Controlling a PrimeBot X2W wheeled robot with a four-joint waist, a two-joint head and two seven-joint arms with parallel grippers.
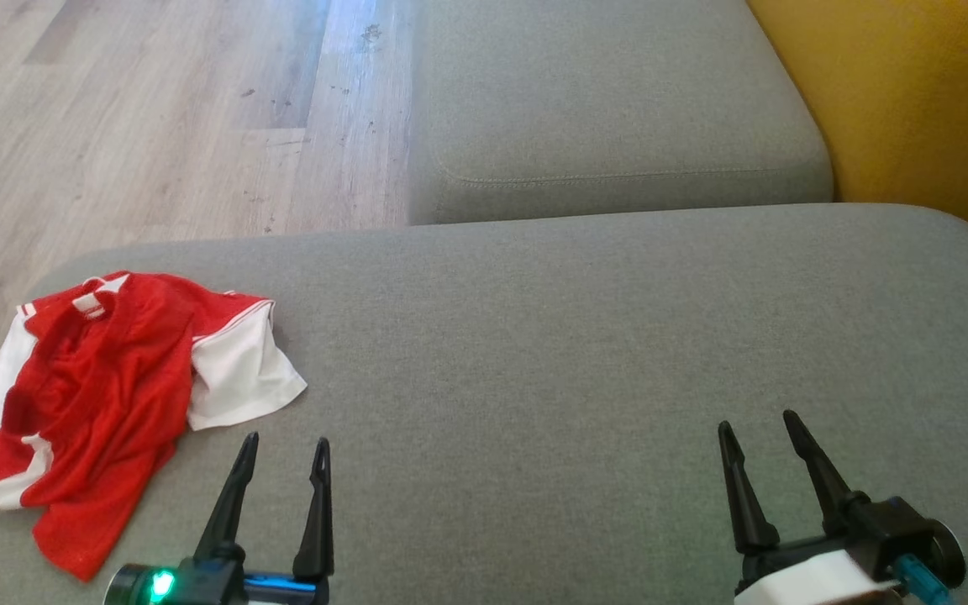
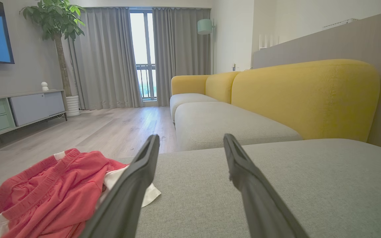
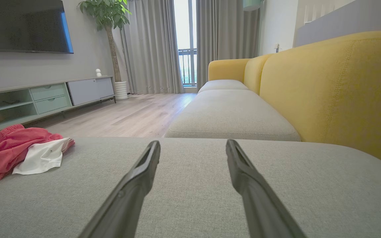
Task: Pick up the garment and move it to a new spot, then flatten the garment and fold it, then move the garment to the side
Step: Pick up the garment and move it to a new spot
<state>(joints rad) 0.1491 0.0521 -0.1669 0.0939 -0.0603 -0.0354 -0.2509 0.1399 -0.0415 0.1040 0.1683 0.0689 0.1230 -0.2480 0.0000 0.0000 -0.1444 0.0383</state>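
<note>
A: What is everything lying on?

B: A wide grey seat cushion (image 1: 585, 336) of a sofa. A second cushion (image 1: 610, 109) sits beyond its far edge, and wood floor (image 1: 156, 109) runs past its left edge.

A: And where is the garment?

B: The garment (image 1: 106, 403) is red with white sleeves. It lies crumpled at the seat cushion's left edge, toward the far left corner. One white sleeve reaches that edge, but I cannot tell whether it hangs over.

A: Which way does it run?

B: The collar points to the far edge and the hem to the near edge. So its long axis goes roughly far to near, leaning a little, much in line with the fingers.

A: And the grippers?

B: The left gripper (image 1: 286, 439) is by the near edge, just beside the garment's right side. Its fingers are spread wide with nothing between them. In the left wrist view a white sleeve passes behind one finger. The right gripper (image 1: 756, 420) is also spread and empty. It is over the right half of the seat cushion, well apart from the garment.

A: So which arm takes it?

B: I judge the left arm, since it is nearer. The garment lies to its left and slightly ahead, so the reach should go leftward and down. The pickup has not yet begun.
</note>
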